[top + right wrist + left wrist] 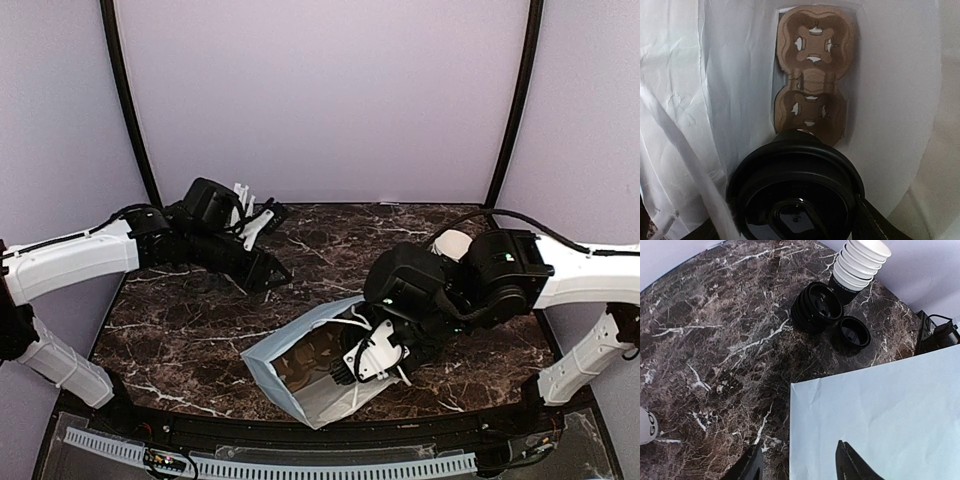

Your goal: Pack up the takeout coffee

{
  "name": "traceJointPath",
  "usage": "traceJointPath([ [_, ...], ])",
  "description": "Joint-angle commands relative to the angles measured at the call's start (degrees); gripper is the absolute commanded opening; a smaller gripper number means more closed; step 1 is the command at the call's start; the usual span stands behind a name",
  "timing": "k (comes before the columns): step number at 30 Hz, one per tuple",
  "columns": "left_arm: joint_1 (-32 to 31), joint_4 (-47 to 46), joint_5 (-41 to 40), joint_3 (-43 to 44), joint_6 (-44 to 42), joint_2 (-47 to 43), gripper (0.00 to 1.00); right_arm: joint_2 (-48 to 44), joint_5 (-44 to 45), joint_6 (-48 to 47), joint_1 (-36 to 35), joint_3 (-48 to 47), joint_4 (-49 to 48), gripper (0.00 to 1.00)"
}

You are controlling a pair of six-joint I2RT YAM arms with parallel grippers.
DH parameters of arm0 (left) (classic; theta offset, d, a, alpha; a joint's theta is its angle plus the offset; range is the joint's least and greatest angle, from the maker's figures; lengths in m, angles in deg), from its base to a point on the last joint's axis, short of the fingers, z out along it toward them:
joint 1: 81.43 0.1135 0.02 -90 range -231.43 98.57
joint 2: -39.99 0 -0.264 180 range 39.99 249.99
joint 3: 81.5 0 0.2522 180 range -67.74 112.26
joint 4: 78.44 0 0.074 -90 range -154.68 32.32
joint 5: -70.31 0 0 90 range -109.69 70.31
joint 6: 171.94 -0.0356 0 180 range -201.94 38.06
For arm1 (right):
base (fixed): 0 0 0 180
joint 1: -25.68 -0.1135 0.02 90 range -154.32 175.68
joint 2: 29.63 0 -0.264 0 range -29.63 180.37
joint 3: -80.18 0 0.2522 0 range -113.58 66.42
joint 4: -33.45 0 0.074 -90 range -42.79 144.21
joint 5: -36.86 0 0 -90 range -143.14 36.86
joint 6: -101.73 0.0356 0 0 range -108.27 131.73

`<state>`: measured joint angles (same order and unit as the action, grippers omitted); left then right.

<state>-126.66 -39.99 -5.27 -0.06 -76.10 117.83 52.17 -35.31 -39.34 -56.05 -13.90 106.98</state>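
Gleaming marble table, lilac walls; left pincer spread, right pincer gripping takeout coffee.

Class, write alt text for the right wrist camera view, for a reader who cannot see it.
A black-lidded takeout coffee is held by the right gripper inside a white paper bag. Beyond it, a brown cardboard cup carrier with two holders lies against the bag's far end.

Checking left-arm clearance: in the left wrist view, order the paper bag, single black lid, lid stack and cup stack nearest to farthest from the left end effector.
1. paper bag: closest, lower right.
2. single black lid: beyond the bag.
3. lid stack: behind it, leftward.
4. cup stack: farthest, top.
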Motion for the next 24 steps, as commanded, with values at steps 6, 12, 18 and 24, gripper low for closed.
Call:
traceJointPath([
  [6, 0.1, -11.3, 3.9, -5.8, 2.5, 4.1, 0.51, -3.0, 4.5, -5.9, -1.2, 7.4, -16.2, 0.52],
  [12, 0.1, -12.2, 4.9, -6.0, 2.0, 8.3, 0.51, -1.8, 5.5, -6.6, -1.2, 9.2, -20.5, 0.52],
  [18, 0.1, -13.2, 6.1, -6.0, 1.7, 11.2, 0.51, -2.4, 5.6, -7.8, -1.8, 9.2, -20.8, 0.51],
  [24, 0.1, -13.0, 7.3, -5.8, 1.6, 12.1, 0.51, -9.3, 3.3, -8.4, -4.9, 12.4, -18.7, 0.51],
])
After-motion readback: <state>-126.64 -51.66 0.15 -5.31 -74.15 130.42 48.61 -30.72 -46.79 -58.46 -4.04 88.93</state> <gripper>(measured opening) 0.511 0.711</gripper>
